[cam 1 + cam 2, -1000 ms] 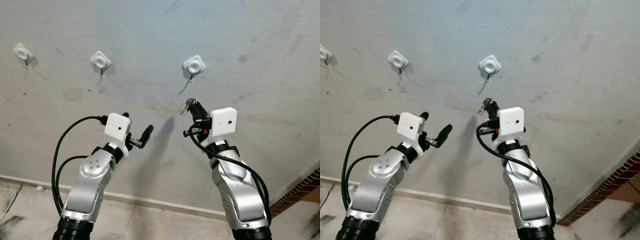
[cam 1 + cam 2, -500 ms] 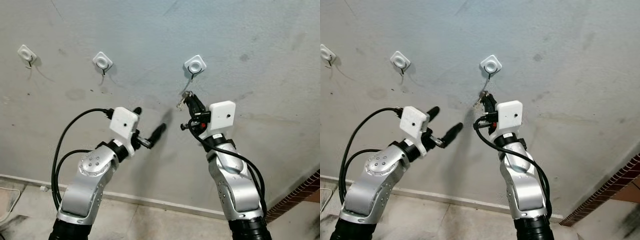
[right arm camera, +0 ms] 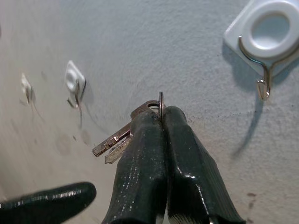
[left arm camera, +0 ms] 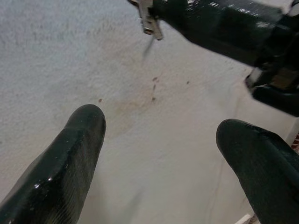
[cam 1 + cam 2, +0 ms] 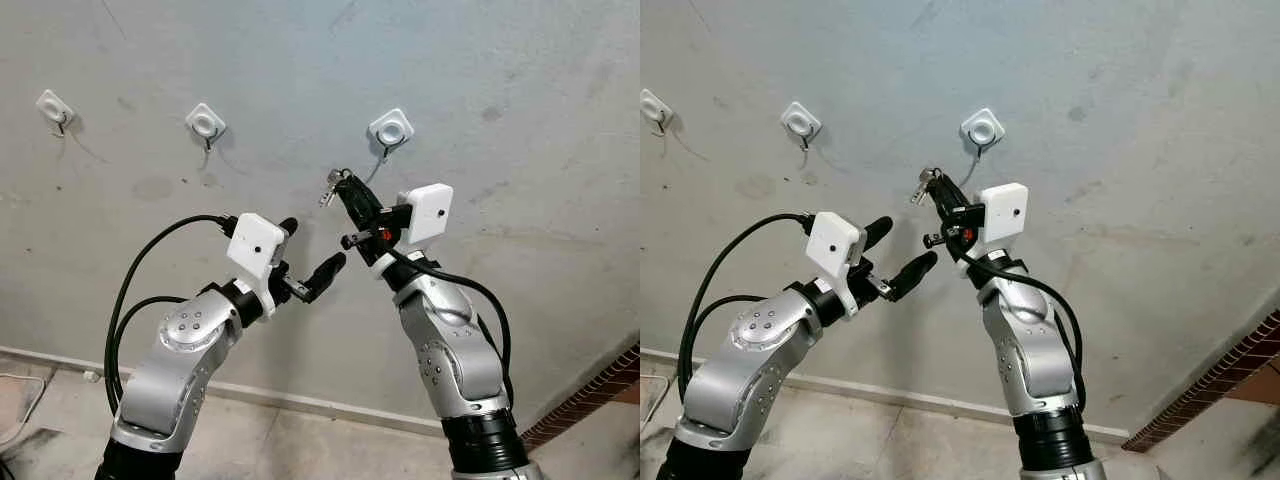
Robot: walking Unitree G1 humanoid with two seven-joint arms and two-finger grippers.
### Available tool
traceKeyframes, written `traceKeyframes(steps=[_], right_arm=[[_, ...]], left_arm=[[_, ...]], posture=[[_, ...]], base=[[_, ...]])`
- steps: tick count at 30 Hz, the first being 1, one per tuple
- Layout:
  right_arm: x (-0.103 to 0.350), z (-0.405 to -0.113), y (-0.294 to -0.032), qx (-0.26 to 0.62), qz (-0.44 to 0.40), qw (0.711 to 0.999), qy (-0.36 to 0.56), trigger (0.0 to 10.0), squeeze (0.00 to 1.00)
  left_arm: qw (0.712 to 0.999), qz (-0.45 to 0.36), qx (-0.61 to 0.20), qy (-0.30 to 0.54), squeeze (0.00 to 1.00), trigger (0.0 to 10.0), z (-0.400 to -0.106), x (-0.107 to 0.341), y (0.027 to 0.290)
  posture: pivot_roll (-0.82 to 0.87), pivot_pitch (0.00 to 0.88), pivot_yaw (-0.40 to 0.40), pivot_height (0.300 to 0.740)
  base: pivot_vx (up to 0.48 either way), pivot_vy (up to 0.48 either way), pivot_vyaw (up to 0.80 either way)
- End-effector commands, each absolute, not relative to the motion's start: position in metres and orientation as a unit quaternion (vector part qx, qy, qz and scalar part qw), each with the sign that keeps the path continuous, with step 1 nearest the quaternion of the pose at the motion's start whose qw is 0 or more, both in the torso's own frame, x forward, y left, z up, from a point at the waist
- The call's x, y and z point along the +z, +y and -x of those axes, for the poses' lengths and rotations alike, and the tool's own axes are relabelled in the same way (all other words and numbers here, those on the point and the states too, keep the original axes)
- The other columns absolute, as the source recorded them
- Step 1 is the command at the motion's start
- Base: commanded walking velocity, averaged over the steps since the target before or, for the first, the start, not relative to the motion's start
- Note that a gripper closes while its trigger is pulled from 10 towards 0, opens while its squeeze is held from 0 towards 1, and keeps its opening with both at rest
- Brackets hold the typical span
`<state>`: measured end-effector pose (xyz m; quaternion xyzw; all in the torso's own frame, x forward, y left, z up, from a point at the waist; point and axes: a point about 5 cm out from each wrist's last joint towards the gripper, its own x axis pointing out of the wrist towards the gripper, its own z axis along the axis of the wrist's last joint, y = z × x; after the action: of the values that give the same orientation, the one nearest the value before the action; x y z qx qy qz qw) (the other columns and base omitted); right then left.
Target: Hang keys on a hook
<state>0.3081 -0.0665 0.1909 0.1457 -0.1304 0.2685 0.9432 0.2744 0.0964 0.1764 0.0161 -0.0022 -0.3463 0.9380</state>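
Pinching the keys (image 3: 122, 136) by their ring, the right end effector (image 5: 345, 190) hovers at seven o'clock below the hook (image 5: 386, 152), hanging undone; left end effector (image 5: 308, 252) spread apart.

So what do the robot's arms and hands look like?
Both arms are shiny silver metal with round joints and dark cuffs low down. Each wrist carries a white box with a tiny camera hole. The left gripper and right gripper each have two long, glossy black fingers. Thick black cables loop along both arms, and there is a small red spot by the right wrist.
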Motion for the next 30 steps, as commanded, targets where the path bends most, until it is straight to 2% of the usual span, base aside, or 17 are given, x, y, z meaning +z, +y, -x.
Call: traceKeyframes(steps=[1, 3, 16, 30], right_arm=[[0.192, -0.310, -0.064, 0.273, -0.157, 0.941, -0.126, 10.0, 0.00], [0.191, -0.314, -0.066, 0.265, -0.197, 0.936, -0.123, 10.0, 0.00], [0.191, -0.325, -0.076, 0.228, -0.276, 0.926, -0.121, 10.0, 0.00], [0.198, -0.330, -0.092, 0.210, -0.292, 0.921, -0.148, 10.0, 0.00]], left_arm=[[0.937, -0.018, -0.350, -0.010, 0.00, 10.0, -0.274, 0.183, 0.096], [0.934, -0.010, -0.358, -0.014, 0.00, 10.0, -0.273, 0.188, 0.094], [0.930, -0.006, -0.367, -0.014, 0.00, 10.0, -0.271, 0.191, 0.092], [0.929, -0.006, -0.369, -0.013, 0.00, 10.0, -0.271, 0.191, 0.091]], posture=[[0.20, 0.000, 0.053, 0.740], [0.20, 0.000, 0.054, 0.740], [0.21, 0.000, 0.057, 0.740], [0.21, 0.000, 0.059, 0.740]], base=[[0.000, 0.000, 0.00], [0.000, 0.000, 0.00], [0.000, 0.000, 0.00], [0.000, 0.000, 0.00]])
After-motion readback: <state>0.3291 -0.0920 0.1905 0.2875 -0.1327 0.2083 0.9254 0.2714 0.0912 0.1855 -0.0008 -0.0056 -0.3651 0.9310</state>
